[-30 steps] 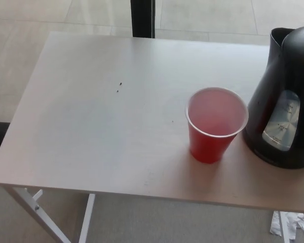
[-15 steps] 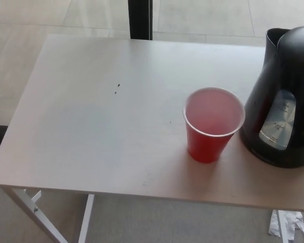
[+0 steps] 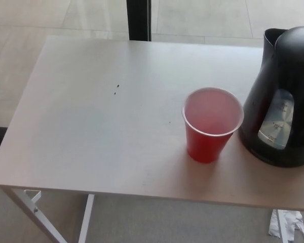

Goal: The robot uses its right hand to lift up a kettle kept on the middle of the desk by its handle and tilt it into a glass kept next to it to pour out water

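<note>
A pale, flat desk top (image 3: pixel 91 126) holds a red plastic cup (image 3: pixel 212 124), light and easy to tip. Just beside it, on the right, stands a big black plastic kettle (image 3: pixel 286 91), likely heavy and smooth. Its handle is out of sight. No robot hand shows, so I cannot tell about fingers.

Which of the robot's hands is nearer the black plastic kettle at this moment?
Neither can be judged: no hand or arm shows in the head view. The black plastic kettle stands untouched at the desk's right edge, beside the red plastic cup.
</note>
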